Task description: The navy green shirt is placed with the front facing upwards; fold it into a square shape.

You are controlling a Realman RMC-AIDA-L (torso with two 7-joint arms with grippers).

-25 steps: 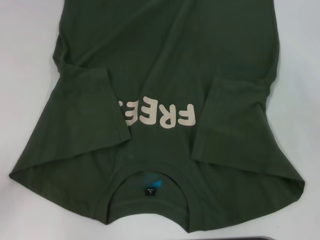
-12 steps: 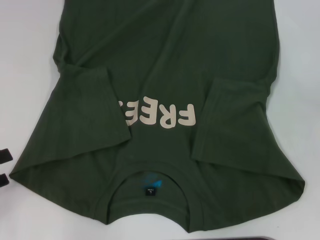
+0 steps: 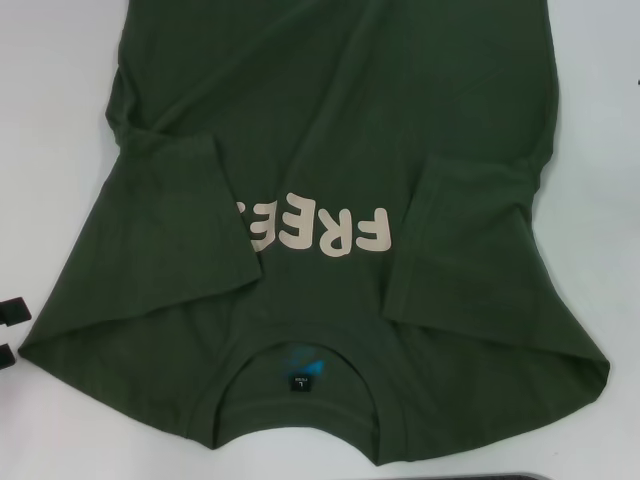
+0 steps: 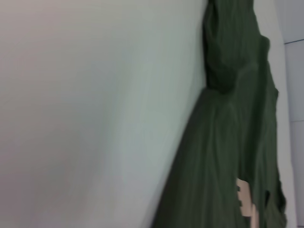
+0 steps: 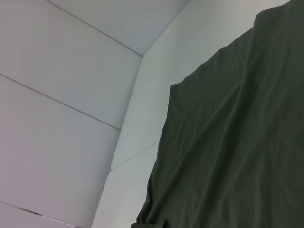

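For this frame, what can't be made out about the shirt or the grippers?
- Navy green shirt: its hem end is cut off by the head view's top edge.
- "FREE" lettering: the last letter is partly covered by the folded-in sleeve.
- Neck label: print too small to read.
- Left gripper: only two dark finger tips at the head view's left edge.
- Right gripper: in no view.

Left claw [image 3: 8,333] at the head view's left edge, two dark fingertips apart.
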